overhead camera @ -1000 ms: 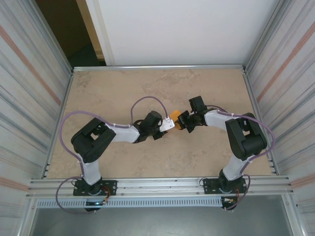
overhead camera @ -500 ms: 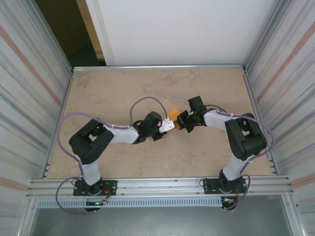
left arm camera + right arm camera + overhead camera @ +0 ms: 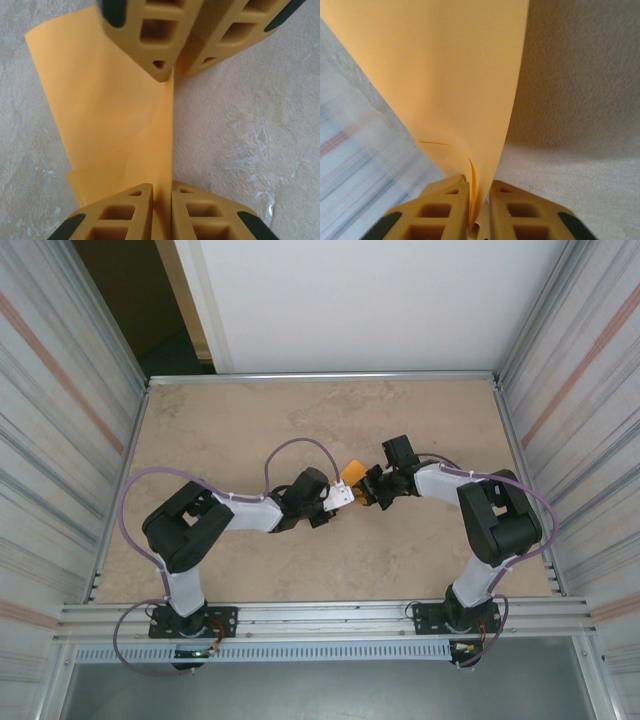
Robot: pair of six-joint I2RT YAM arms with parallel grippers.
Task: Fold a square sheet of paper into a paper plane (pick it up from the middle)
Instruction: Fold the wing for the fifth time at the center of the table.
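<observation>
My left gripper [image 3: 162, 192] is closing around the thin bright orange square sheet of paper [image 3: 115, 125], held up over the middle of the beige table [image 3: 250, 420]; the right gripper [image 3: 480, 187] straddles its edge, grip unclear. I'd square the edges before creasing.

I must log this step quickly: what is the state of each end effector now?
Left end effector: still closing around the orange paper.
Right end effector: slightly open around the same paper.
</observation>
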